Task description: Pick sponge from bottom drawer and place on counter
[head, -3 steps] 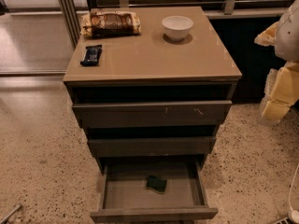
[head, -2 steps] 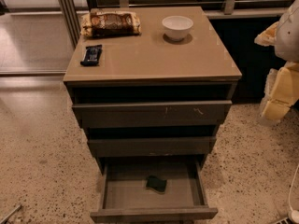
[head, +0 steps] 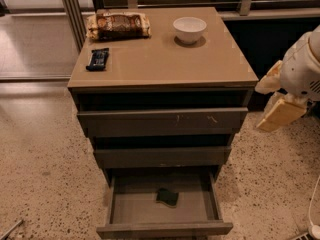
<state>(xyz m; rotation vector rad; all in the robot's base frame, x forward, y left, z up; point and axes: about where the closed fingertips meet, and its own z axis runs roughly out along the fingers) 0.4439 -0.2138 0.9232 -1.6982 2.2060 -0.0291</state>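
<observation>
Sponge (head: 167,197) in bottom drawer (head: 165,229), bowl (head: 189,29) on counter (head: 165,59), pincer (head: 261,108) right of counter

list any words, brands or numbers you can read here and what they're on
Snack bag on the counter: print too blurred to read.
Snack bar: wrapper text too blurred to read.
Pincer, off the counter's right edge: no text.

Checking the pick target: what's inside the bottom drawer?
Only the sponge lies on the bottom drawer floor, near the middle. The drawer's rear, under the middle drawer, is hidden. The gripper hangs right of the cabinet.
</observation>
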